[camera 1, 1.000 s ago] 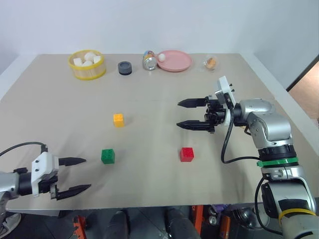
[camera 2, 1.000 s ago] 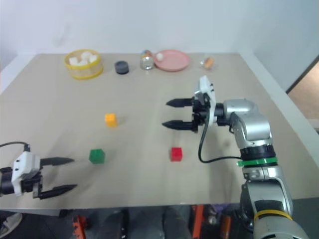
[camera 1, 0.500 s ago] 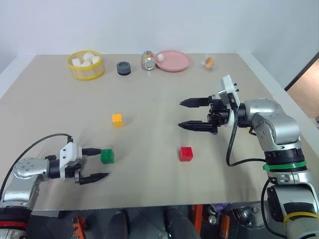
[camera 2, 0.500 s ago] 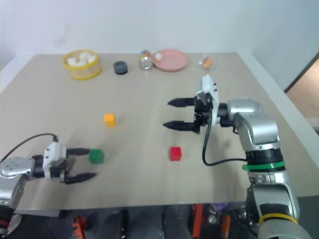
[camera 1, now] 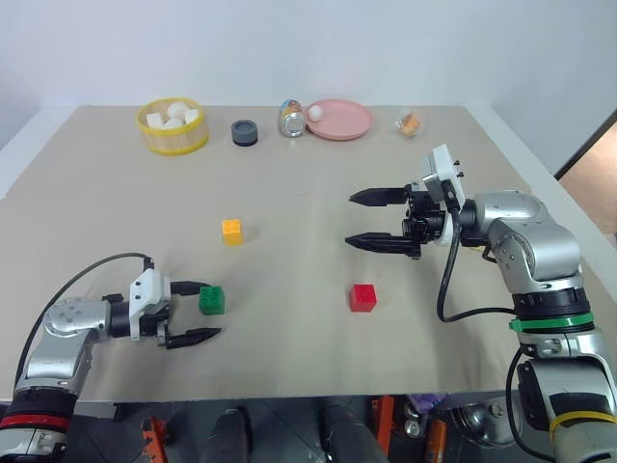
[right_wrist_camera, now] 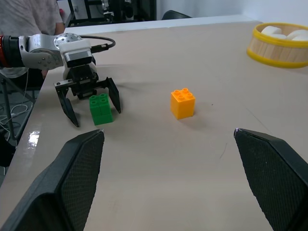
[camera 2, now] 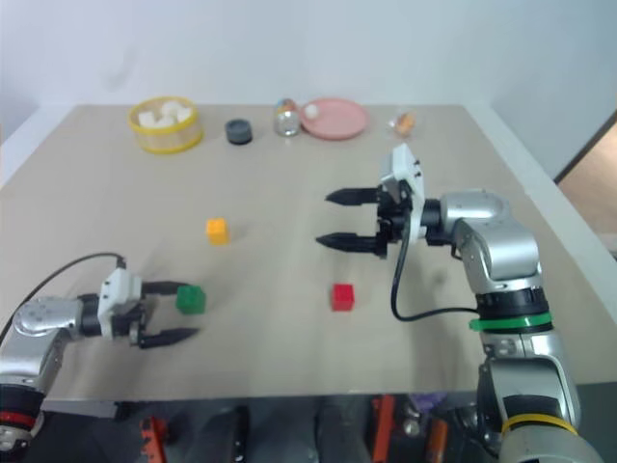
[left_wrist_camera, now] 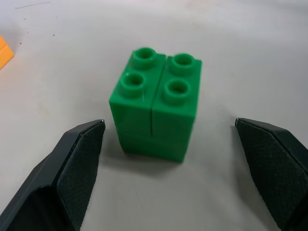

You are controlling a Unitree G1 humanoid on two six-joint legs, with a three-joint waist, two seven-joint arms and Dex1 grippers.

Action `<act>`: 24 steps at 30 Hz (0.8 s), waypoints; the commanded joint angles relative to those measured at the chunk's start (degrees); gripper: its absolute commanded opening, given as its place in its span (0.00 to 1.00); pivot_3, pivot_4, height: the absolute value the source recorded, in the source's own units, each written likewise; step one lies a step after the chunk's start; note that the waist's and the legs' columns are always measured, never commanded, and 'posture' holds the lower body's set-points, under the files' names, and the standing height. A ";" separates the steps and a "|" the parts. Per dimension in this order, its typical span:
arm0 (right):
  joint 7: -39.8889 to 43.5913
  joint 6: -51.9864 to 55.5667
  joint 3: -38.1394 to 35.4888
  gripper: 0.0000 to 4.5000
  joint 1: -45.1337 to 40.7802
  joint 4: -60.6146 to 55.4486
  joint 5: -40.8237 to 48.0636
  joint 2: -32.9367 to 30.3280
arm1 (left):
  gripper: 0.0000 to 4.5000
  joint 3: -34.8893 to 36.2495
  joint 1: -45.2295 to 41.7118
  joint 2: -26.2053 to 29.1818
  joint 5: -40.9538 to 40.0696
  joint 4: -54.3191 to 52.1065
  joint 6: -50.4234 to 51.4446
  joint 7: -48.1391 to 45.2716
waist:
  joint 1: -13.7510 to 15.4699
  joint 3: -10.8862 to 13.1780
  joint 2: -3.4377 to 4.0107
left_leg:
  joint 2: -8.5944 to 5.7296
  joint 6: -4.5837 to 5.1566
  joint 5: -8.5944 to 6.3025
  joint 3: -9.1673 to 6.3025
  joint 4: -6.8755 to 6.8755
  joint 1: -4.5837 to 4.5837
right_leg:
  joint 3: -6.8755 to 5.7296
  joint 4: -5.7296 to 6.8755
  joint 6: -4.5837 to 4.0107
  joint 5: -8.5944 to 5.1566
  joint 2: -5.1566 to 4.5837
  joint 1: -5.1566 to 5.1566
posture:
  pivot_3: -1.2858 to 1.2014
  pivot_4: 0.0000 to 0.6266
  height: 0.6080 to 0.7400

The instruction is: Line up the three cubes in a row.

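Left gripper (camera 1: 200, 311) spread wide, green cube (camera 1: 211, 300) between fingers, untouched. Right gripper (camera 1: 371, 219) spread, empty, above table. Yellow-orange cube (camera 1: 231, 231) and red cube (camera 1: 362, 297) well apart. Cubes likely light, rigid, slick; pinch flat side faces below studs.

You have a smooth, matt beige tabletop (camera 1: 318, 174) under everything, with a faint sheen along its near edge. The green studded brick cube (left_wrist_camera: 156, 103) is glossy moulded plastic with a seam down its middle, and the orange-yellow studded cube (right_wrist_camera: 183, 102) and red cube (camera 1: 362, 297) look like the same shiny plastic. The left gripper's black fingers (left_wrist_camera: 77, 159) carry finely cross-hatched, matt rubbery pads; the right arm's shell (camera 1: 521, 236) is polished silver metal.
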 commanded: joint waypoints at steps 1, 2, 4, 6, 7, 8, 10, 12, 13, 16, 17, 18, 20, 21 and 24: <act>0.01 -1.36 -1.07 0.99 -0.97 -0.26 0.47 -0.02 | 1.00 -0.47 -1.45 0.04 0.32 0.48 -0.08 -0.08 | -0.05 0.00 0.00 | 0.00 0.00 0.00 0.00 0.00 0.00 | 0.00 0.00 0.00 0.00 0.01 0.00 | 0.52 0.24 1.00; -0.05 -1.50 -1.01 0.99 -1.01 -0.18 0.38 0.03 | 1.00 -0.58 -1.78 0.11 0.30 0.74 -0.06 -0.15 | -0.05 0.00 0.00 | 0.00 0.00 0.00 0.00 0.00 0.00 | 0.00 0.00 -0.01 0.00 0.01 -0.01 | 0.52 0.24 1.00; -0.07 -1.64 -1.09 1.00 -1.03 -0.14 0.39 -0.04 | 0.87 -0.62 -2.33 0.27 -0.09 0.94 0.46 -0.42 | -0.06 0.00 0.00 | 0.01 0.00 0.00 0.00 0.00 0.00 | 0.00 0.01 0.00 0.00 0.02 -0.02 | 0.52 0.24 1.00; -0.32 -1.63 -1.23 1.00 -1.12 -0.04 0.40 -0.05 | 0.73 -0.62 -2.65 0.42 -0.26 1.23 0.44 -0.77 | -0.08 0.00 0.00 | 0.01 0.00 0.00 0.00 0.00 0.00 | 0.00 0.02 0.02 0.01 0.02 -0.02 | 0.52 0.24 1.00; -0.42 -1.66 -1.30 1.00 -1.14 -0.01 0.40 -0.07 | 0.66 -0.61 -2.77 0.48 -0.27 1.37 0.39 -0.90 | -0.10 0.00 0.00 | 0.01 0.00 0.00 0.00 0.00 -0.01 | 0.00 0.02 0.02 0.01 0.02 -0.02 | 0.52 0.24 1.00; -0.56 -1.77 -1.36 1.00 -1.15 0.03 0.34 -0.09 | 0.58 -0.59 -2.86 0.54 -0.32 1.44 0.44 -1.01 | -0.15 0.00 0.00 | 0.01 0.00 0.00 0.00 -0.01 -0.01 | 0.00 0.02 0.03 0.01 0.02 -0.02 | 0.52 0.24 1.00; -0.81 -1.89 -1.39 1.00 -1.15 0.08 0.29 -0.09 | 0.43 -0.58 -2.94 0.61 -0.40 1.53 0.45 -1.23 | -0.21 0.00 0.00 | 0.01 0.00 0.00 0.00 -0.01 -0.01 | 0.00 0.02 0.03 0.01 0.02 -0.02 | 0.52 0.24 1.00; -0.87 -1.90 -1.42 1.00 -1.09 0.07 0.41 -0.16 | 0.31 -0.57 -2.99 0.63 -0.37 1.54 0.55 -1.38 | -0.22 0.00 0.00 | 0.01 0.00 0.00 0.00 -0.01 -0.01 | 0.00 0.02 0.03 0.01 0.02 -0.03 | 0.52 0.24 1.00; -0.95 -1.95 -1.38 1.00 -1.10 0.10 0.39 -0.17 | 0.30 -0.59 -3.04 0.65 -0.29 1.57 0.57 -1.46 | -0.22 0.00 0.00 | 0.01 0.00 0.00 0.00 -0.01 -0.01 | 0.00 0.02 0.03 0.01 0.02 -0.03 | 0.52 0.24 1.00; -1.19 -2.24 -1.30 1.00 -1.14 0.25 0.26 -0.13 | 0.30 -0.99 -3.28 0.53 0.11 1.25 0.75 -1.41 | -0.22 0.00 0.00 | 0.01 0.00 0.00 0.00 -0.01 -0.01 | 0.00 0.02 0.04 0.01 0.02 -0.03 | 0.52 0.24 1.00; -1.23 -2.40 -1.27 1.00 -1.16 0.29 0.19 -0.11 | 0.30 -1.33 -3.49 0.33 0.41 0.91 0.73 -1.16 | -0.22 0.00 0.00 | 0.01 0.00 0.00 0.00 -0.01 -0.01 | 0.00 0.02 0.03 0.01 0.02 -0.03 | 0.52 0.24 1.00; -1.27 -2.37 -1.25 1.00 -1.25 0.38 0.23 -0.07 | 0.30 -1.74 -3.80 0.06 0.60 0.52 0.76 -1.00 | -0.23 0.00 0.00 | 0.01 0.00 0.00 0.00 -0.01 -0.01 | 0.00 0.02 0.03 0.01 0.02 -0.03 | 0.52 0.24 1.00; -1.29 -2.20 -1.21 1.00 -1.38 0.21 0.44 -0.03 | 0.30 -2.82 -4.66 -0.63 0.43 -0.81 1.24 -1.32 | -0.20 0.00 0.00 | 0.01 0.00 0.00 0.00 -0.01 -0.01 | 0.00 0.02 0.02 0.01 0.02 -0.03 | 0.52 0.24 1.00; -1.21 -1.97 -1.22 1.00 -1.45 -0.05 0.64 -0.09 | 0.30 -3.51 -5.33 -1.12 0.29 -1.54 1.54 -1.46 | -0.18 0.00 0.00 | 0.01 0.00 0.00 -0.01 -0.01 -0.01 | 0.00 0.02 0.02 0.01 0.02 -0.03 | 0.52 0.24 1.00; -0.97 -1.32 -1.34 1.00 -1.71 -0.79 1.12 -0.44 | 0.30 -5.71 -7.85 -3.01 0.07 -3.34 3.29 -1.25 | -0.15 0.00 0.00 | 0.00 0.00 0.00 -0.01 0.02 -0.04 | 0.00 0.02 0.07 0.03 0.02 -0.02 | 0.52 0.24 1.00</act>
